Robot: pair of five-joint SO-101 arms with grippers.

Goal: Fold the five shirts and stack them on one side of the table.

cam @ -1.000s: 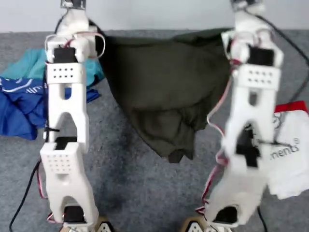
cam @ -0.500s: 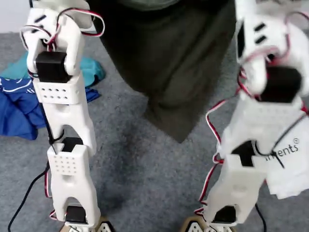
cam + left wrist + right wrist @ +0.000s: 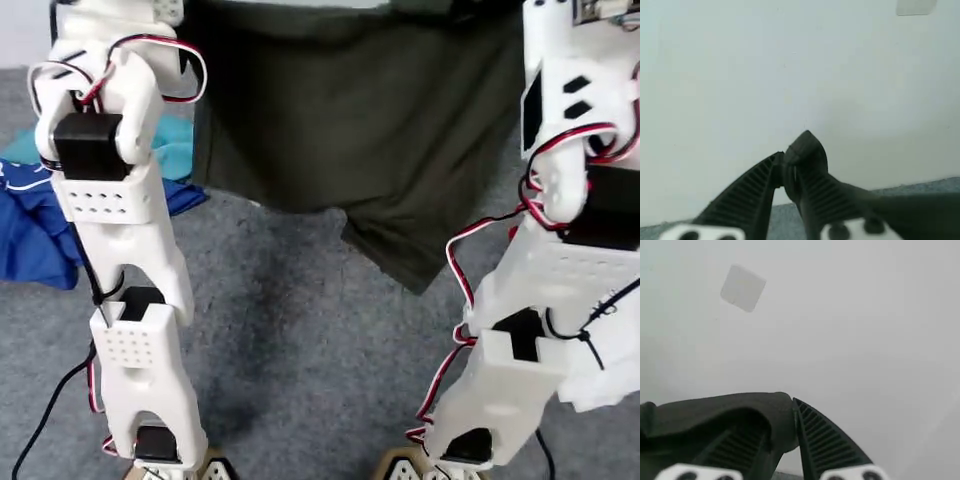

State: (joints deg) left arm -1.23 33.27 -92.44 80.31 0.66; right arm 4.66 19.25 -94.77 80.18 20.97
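Dark olive-green fabric shirt (image 3: 370, 150): held off the table, spread as a wide sheet across the 12 o'clock part of the high view. Its top edge runs out of frame. The lower hem hangs uneven, with the lowest fold dropping toward 5 o'clock of the sheet, above the grey carpet-like table surface (image 3: 300, 340).

Left gripper (image 3: 790, 167): ribbed black jaws pinched tight on a bunched corner of the shirt (image 3: 910, 210). The cloth trails away from the jaws as a taut band.

Right gripper (image 3: 792, 412): jaws closed narrow on another edge of the shirt (image 3: 715, 415), with fabric draped over one finger.

Both wrist views look toward a plain pale wall (image 3: 790, 60). A small light square patch (image 3: 743, 288) sits on it.

White left arm (image 3: 120, 250): stands upright at 9 o'clock of the hanging shirt, red and white wires looped at its upper joint. White right arm (image 3: 560, 280): stands at 3 o'clock.

Crumpled blue fabric shirt (image 3: 30, 230): lies on the table at 9 o'clock of the view, behind the left arm. Teal fabric shirt (image 3: 175, 140): just beside it, partly hidden by the arm.

White fabric shirt (image 3: 610, 388): a crumpled edge shows at 4 o'clock, mostly behind the right arm.
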